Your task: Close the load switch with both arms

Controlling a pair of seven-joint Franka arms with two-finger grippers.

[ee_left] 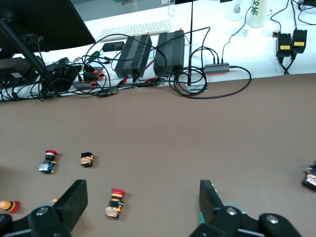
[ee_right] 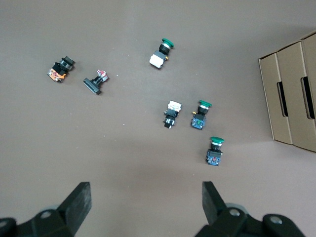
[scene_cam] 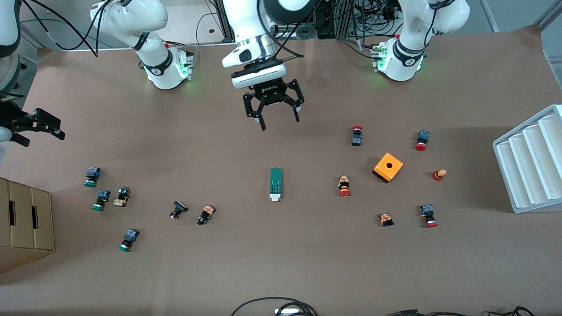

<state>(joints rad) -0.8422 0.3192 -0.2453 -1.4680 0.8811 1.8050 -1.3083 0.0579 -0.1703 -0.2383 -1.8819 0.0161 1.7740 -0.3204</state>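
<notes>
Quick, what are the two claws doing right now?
Left claw: open, empty, above the load switch.
Right claw: open, empty, waiting.

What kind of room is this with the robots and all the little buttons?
Probably a robot lab. Two white arms are mounted at a brown table scattered with push buttons and a green load switch. The left wrist view also shows a keyboard and tangled cables on a desk.

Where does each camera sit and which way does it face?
Front view: high across the table, looking down on load switch, left gripper, right gripper.
Left wrist view: on left arm, facing red-capped buttons, cables; open fingers show.
Right wrist view: on right arm, above green-capped buttons; open fingers show.
Shared: cardboard box, front and right wrist views.
</notes>
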